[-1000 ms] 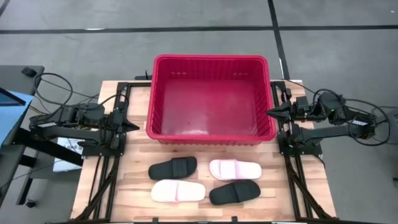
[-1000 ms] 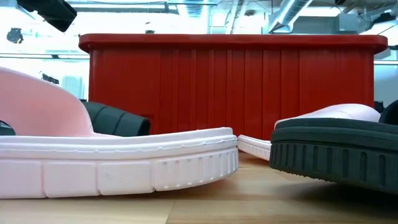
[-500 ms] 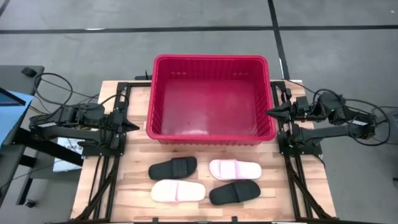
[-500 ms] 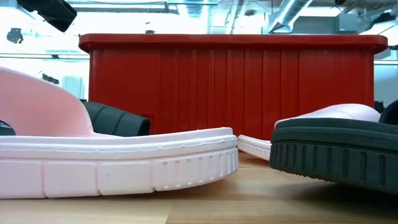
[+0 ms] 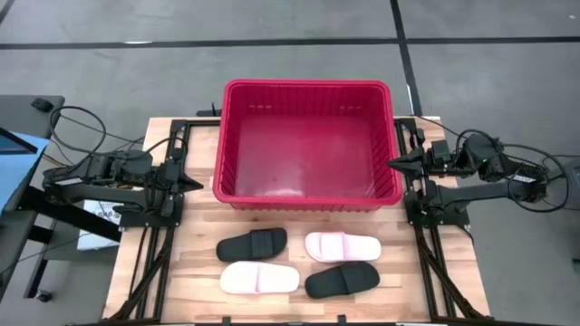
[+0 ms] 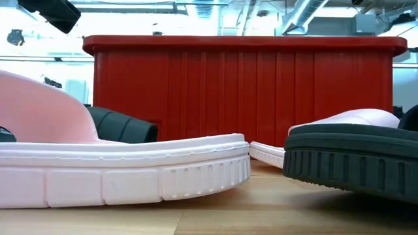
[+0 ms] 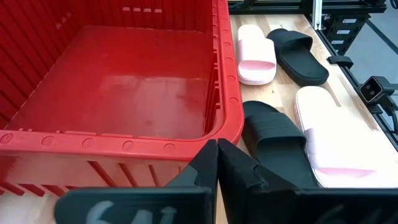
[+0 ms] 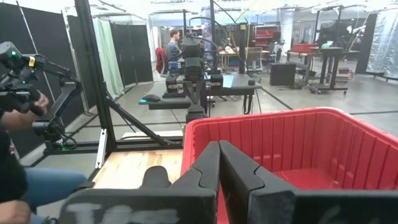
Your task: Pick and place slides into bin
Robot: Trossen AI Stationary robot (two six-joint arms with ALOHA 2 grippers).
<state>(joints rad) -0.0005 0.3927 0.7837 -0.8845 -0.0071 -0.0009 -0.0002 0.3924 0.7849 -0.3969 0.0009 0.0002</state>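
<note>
The red bin (image 5: 308, 145) stands on the far half of the wooden table, and its floor (image 7: 124, 93) shows bare. Four slides lie sole-down in front of it, in two rows. A black one (image 5: 252, 244) and a pale pink one (image 5: 341, 245) are nearer the bin. A pale pink one (image 5: 259, 278) and a black one (image 5: 342, 281) are nearer the table's near edge. My left gripper (image 5: 195, 184) hovers shut beside the bin's left wall. My right gripper (image 5: 393, 164) hovers shut beside its right wall. Neither touches anything.
Black frame rails (image 5: 159, 244) run along the table's left and right sides, by the arms' bases. A small camera (image 7: 373, 90) sits at the near edge. A person (image 8: 18, 149) shows beyond the table in the right wrist view. Bare wood lies between the slides and the rails.
</note>
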